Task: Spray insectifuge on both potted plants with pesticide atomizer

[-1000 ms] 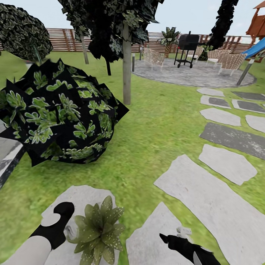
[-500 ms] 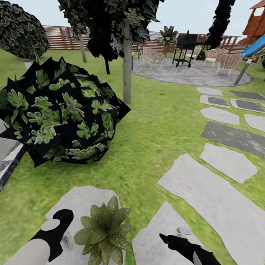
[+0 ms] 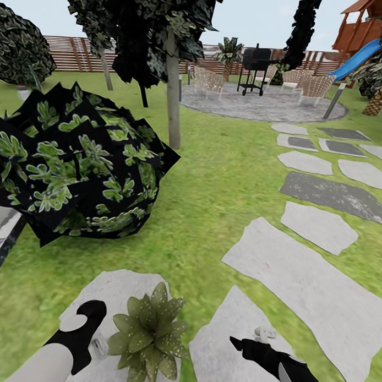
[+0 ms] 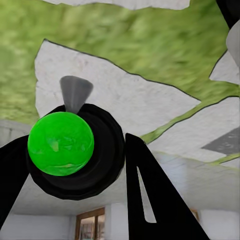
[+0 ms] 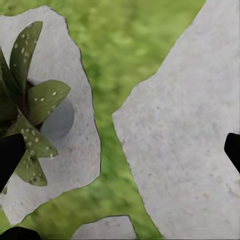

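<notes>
**Garden station: sprayer in the left gripper, right gripper free**

1. Left gripper: lower left of the head view, over a pale stepping stone. The jaws are clamped on the pesticide atomizer, which shows there as a small whitish-grey piece just beside the black fingers. In the left wrist view the atomizer sits between the two fingers as a round black body with a green ball and a grey nozzle cone.
2. Right gripper: lower right of the head view, over a second stone. The right wrist view shows its fingertips at opposite edges of the frame, so the jaws are wide apart and hold nothing.
3. Potted plant: a low rosette of spotted green leaves, bottom centre of the head view, between the two grippers and just beside the atomizer. It stands on the same stone.
4. Surroundings: lawn, a dark leafy bush at left, and a wooden fence across the top.
</notes>
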Tool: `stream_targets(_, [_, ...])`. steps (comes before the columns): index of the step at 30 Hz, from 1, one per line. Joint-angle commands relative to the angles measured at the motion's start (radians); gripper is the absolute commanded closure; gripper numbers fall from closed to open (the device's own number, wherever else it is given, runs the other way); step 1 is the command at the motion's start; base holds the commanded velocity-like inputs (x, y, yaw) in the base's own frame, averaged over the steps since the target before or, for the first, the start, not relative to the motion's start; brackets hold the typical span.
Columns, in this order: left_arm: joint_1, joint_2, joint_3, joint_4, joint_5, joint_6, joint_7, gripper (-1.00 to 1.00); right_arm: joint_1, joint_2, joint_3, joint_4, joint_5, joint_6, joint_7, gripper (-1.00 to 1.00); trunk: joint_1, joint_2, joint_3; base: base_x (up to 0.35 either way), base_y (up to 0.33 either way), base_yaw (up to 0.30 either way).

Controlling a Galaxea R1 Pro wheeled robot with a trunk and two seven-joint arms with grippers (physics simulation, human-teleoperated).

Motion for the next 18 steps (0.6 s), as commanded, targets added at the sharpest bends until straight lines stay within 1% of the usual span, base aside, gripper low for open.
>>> stream_targets(1, [0.000, 0.000, 0.002, 0.000, -0.007, 0.005, -0.008, 1.00, -0.001, 0.001, -0.008, -0.002, 0.004, 0.008, 0.008, -1.00, 0.000, 0.000, -0.001, -0.146, 0.275, -0.001])
stream_targets(6, [0.000, -0.002, 0.000, 0.012, -0.007, 0.005, -0.008, 1.00, -0.001, 0.001, -0.008, -0.002, 0.004, 0.008, 0.008, -1.00, 0.000, 0.000, -0.001, -0.195, 0.261, 0.000])
stream_targets(10, [0.000, -0.002, 0.001, 0.044, -0.007, 0.005, -0.008, 1.00, -0.001, 0.001, -0.008, -0.002, 0.004, 0.008, 0.008, -1.00, 0.000, 0.000, -0.001, -0.217, 0.251, -0.031])
stream_targets(13, [0.000, -0.002, 0.001, 0.051, -0.007, 0.005, -0.008, 1.00, -0.001, 0.000, -0.008, -0.002, 0.004, 0.008, 0.008, -1.00, 0.000, 0.000, -0.002, -0.193, 0.247, -0.188])
stream_targets(18, [0.000, -0.002, 0.001, 0.054, -0.007, 0.005, -0.008, 1.00, -0.001, 0.001, -0.008, -0.002, 0.004, 0.008, 0.008, -1.00, 0.000, 0.000, -0.004, -0.124, 0.244, -0.251])
